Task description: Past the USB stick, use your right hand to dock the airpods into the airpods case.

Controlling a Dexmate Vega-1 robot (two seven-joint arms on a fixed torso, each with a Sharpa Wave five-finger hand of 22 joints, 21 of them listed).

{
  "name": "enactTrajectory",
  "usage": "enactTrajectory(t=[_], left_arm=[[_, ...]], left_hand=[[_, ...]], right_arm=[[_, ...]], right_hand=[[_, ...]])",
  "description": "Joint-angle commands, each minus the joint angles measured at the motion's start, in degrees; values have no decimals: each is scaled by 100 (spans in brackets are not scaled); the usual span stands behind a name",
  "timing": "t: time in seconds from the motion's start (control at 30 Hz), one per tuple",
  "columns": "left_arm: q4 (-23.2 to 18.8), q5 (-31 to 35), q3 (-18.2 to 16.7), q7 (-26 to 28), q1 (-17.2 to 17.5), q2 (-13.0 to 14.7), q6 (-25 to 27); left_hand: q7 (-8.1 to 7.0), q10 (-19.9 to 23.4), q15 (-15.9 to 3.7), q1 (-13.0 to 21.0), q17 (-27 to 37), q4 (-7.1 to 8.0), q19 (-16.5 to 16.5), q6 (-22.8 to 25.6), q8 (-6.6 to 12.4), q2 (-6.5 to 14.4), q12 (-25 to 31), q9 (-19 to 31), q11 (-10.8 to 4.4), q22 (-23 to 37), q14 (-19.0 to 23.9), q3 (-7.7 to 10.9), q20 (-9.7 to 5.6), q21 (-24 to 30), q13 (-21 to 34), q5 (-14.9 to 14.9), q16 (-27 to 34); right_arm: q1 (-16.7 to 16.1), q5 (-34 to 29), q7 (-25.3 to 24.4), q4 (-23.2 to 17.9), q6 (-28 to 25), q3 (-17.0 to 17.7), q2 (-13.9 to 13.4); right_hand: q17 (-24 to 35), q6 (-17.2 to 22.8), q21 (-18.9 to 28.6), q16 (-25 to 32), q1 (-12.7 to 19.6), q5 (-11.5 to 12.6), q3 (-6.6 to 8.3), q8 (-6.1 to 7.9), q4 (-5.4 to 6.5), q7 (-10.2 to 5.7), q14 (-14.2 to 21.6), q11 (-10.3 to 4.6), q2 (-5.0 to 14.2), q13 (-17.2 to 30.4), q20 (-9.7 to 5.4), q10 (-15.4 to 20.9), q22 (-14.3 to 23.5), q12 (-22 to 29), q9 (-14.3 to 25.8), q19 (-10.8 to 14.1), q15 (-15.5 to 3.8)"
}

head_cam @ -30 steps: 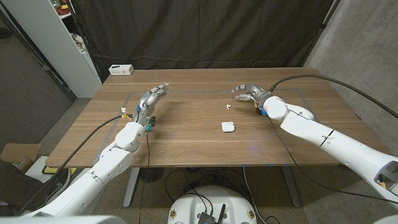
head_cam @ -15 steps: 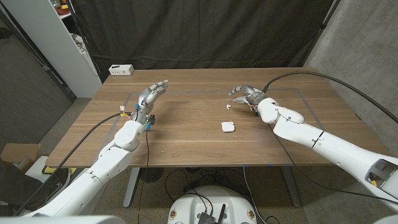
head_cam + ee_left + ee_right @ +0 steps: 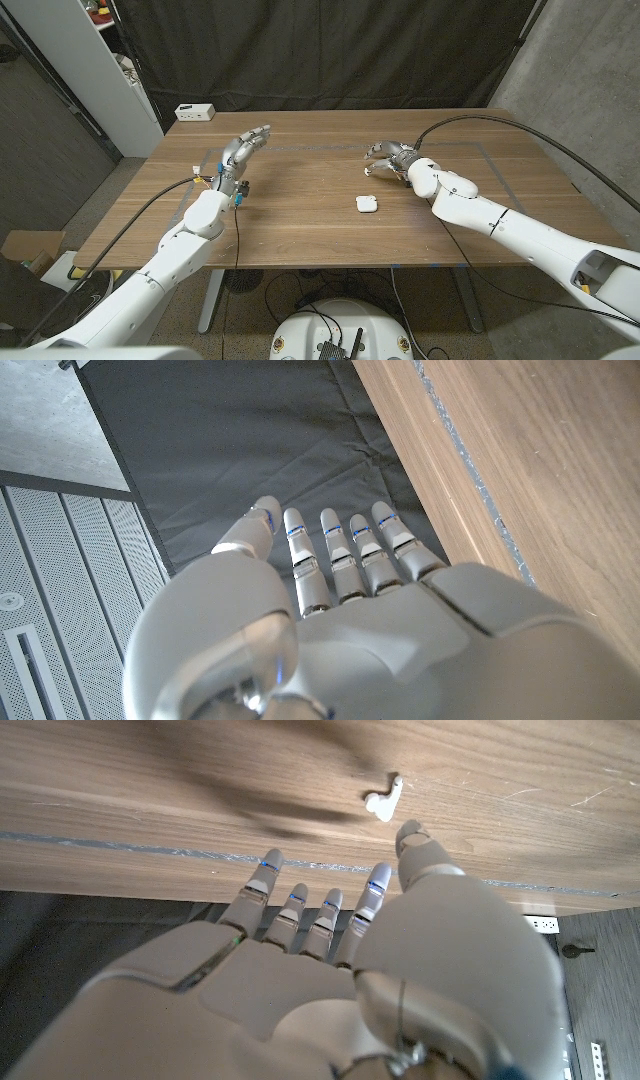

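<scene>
Clearly, from the head view, the small white airpods lie on the wooden tabletop toward its far edge, just beside the right hand, which hovers with fingers spread and curved, holding nothing. The white rounded airpods case sits nearer the front edge, apart from the earbuds and closer to the right arm than the left. The left hand stands open near the left edge, fingers straight.

From the left wrist view, that hand's fingers reach toward the dark curtain, empty.

From the right wrist view, the airpods lie just beyond the thumb tip, untouched.
</scene>
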Motion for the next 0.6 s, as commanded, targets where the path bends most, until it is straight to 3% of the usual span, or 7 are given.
enactTrajectory(t=[0.03,0.6], left_arm=[[51,-23,-12,-21,-88,-5,76],[5,-103,-4,-39,-85,30,219]], left_hand=[[18,64,-401,72,11,3,30,26,-2,4,13,19,-15,24,48,-18,20,-5,12,35,-1],[19,78,-387,106,14,26,27,50,-8,6,11,26,-1,27,35,-76,40,-46,27,32,-17]], right_arm=[[151,-98,143,374,-26,-43,256],[280,-3,346,578,-188,-131,352]], right_hand=[[21,105,34,45,55,33,-15,46,51,0,81,12,11,27,-33,80,8,48,11,24,-638],[57,319,29,108,58,30,-60,48,97,26,186,-27,80,53,-47,171,8,73,-5,38,-704]])
